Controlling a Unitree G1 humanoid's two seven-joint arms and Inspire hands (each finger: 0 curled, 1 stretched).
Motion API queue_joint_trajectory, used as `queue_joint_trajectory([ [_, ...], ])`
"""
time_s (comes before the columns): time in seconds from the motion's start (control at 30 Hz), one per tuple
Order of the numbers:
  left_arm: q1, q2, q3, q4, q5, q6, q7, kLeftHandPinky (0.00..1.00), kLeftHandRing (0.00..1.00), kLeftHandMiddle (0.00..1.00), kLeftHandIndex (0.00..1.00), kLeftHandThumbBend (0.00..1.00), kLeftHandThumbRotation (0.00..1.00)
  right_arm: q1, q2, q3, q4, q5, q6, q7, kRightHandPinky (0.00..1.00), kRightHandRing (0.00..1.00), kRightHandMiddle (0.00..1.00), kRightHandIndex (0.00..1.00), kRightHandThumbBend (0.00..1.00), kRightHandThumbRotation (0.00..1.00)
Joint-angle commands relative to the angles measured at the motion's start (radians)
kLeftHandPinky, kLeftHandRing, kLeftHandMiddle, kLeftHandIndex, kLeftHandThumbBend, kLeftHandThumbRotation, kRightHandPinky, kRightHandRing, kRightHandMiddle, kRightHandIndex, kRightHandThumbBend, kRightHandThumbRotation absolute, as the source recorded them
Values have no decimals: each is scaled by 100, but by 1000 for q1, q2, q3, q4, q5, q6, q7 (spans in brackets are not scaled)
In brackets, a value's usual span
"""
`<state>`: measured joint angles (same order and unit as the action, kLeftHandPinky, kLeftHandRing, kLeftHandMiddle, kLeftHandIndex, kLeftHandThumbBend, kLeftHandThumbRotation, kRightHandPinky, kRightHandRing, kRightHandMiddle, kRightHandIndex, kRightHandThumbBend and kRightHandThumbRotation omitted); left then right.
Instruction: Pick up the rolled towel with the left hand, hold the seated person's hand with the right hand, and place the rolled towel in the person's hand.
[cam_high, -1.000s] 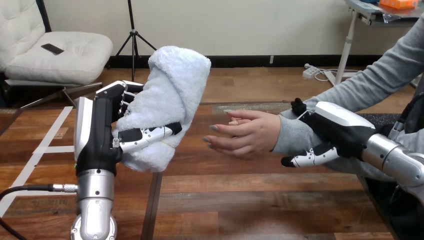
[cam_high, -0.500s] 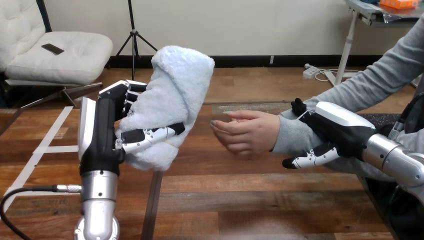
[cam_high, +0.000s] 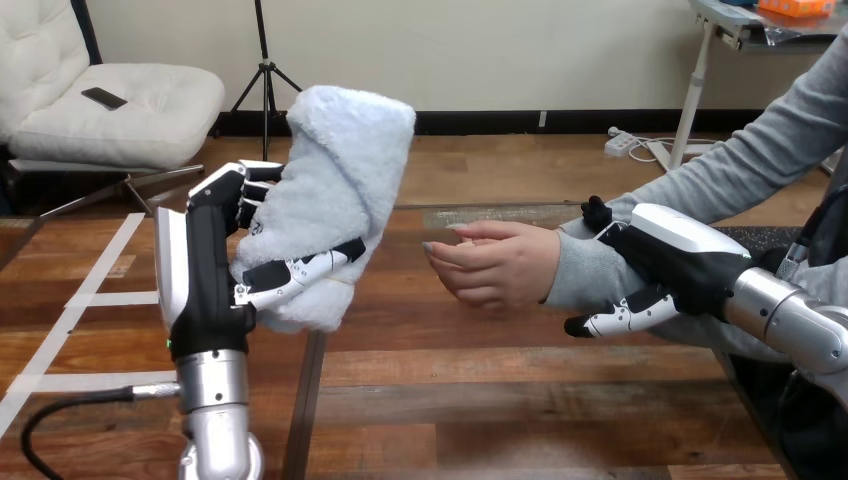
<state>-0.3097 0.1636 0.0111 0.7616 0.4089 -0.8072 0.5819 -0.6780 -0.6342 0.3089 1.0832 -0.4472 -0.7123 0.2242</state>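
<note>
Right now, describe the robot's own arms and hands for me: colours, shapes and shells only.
The left robot hand is black, with a long white shell down its back and black-and-white jointed fingers; its left forearm is a silver cylinder with ringed collars. The right robot hand is black too, under a smooth white shell, on a silver right forearm.

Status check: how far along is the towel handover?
Done: the left hand has the rolled towel gripped and raised off the table. In hand: the right hand is curled round the person's wrist, thumb below. Left: the towel is apart from the person's hand, whose fingers are partly curled; it must be carried across and released there.
</note>
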Motion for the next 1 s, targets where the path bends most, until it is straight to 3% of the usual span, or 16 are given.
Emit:
queue_joint_trajectory([
  [0.0,-146,-11,-20,74,36,-62,72,32,37,41,42,52,0,-60,-11,-23,-34,14,-10,5,29,30,34,34,73,31],
  [0.3,-184,-24,-39,154,55,-98,108,31,36,41,42,53,0,-57,-13,-26,-38,18,-14,10,29,30,33,33,73,32],
  [0.43,-196,-41,-39,184,21,-124,80,31,36,41,42,53,0,-55,-15,-27,-39,19,-19,10,28,29,33,33,73,32],
  [0.97,-221,-66,-53,232,12,-138,72,32,37,41,42,55,0,-48,-21,-30,-53,24,-9,27,28,29,33,33,72,32],
])
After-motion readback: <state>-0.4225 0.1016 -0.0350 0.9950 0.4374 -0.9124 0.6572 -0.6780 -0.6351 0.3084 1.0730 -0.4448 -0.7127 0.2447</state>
